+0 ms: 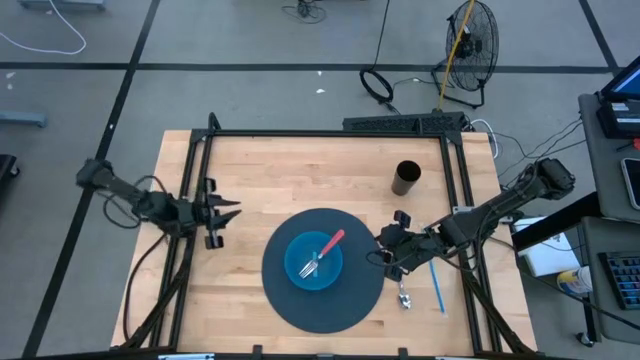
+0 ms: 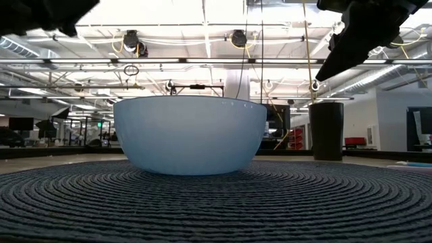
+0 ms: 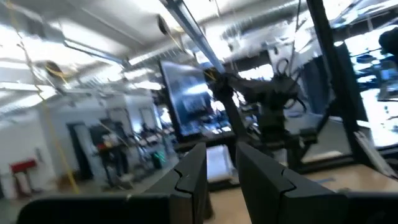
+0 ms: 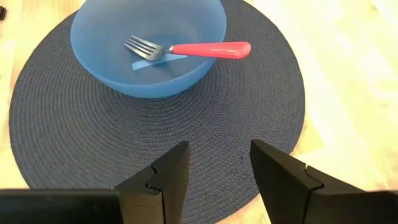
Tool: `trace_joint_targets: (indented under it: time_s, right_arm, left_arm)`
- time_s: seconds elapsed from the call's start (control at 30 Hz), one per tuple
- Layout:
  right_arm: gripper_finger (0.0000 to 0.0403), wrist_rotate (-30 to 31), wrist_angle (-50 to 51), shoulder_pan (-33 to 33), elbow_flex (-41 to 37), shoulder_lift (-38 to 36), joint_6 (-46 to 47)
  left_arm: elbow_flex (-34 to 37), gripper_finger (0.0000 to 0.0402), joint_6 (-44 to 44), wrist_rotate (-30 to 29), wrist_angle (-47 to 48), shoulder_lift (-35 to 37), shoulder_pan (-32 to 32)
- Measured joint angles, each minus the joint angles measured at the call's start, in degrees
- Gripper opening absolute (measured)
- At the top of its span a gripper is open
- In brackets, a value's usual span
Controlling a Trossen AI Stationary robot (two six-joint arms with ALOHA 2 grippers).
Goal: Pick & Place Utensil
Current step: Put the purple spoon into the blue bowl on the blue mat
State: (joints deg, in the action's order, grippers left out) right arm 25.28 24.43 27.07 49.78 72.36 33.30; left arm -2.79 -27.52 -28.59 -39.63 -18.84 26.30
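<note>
Red-handled fork [image 1: 323,254] lies inside the blue bowl [image 1: 296,272] on the dark round mat [image 1: 345,305], tines toward the left arm, handle angled over the rim. Right gripper [image 1: 392,254] hovers over the mat's edge, fingers apart, empty. Left gripper [image 1: 222,218] moves at the table's side, parted.
</note>
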Motion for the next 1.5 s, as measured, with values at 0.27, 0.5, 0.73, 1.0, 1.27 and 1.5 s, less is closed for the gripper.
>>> trace_joint_targets:
  time_s: [0.27, 0.5, 0.73, 1.0, 1.27, 1.5]
  right_arm:
    - [0.0164, 0.0, 0.1, 0.0, 0.0, 0.0, -1.3]
    - [0.0164, -0.4, 0.3, 0.1, 0.0, 0.0, -1.4]
    - [0.0164, -1.7, 0.3, 0.1, 0.0, 0.0, -1.2]
    - [0.0164, -3.5, 8.5, 0.3, 0.0, 0.0, 15.5]
    - [0.0164, -4.6, 13.0, 3.2, 0.0, 1.3, 33.0]
    - [0.0164, -10.5, 14.0, 4.2, 0.0, 6.8, 45.1]
  left_arm:
    - [0.0, 0.0092, 13.8, 21.0, 8.3, 0.3, -16.6]
    - [0.0, 0.0092, 17.6, 30.4, 9.4, 2.3, -27.2]
    - [0.0, 0.0092, 21.2, 31.6, 16.9, 6.6, -29.5]
    - [0.0, 0.0093, 25.1, 31.3, 20.3, 6.5, -29.5]
    - [0.0, 0.0093, 27.8, 32.0, 24.1, 6.5, -29.5]
    - [0.0, 0.0093, 29.7, 33.0, 27.5, 6.5, -29.5]
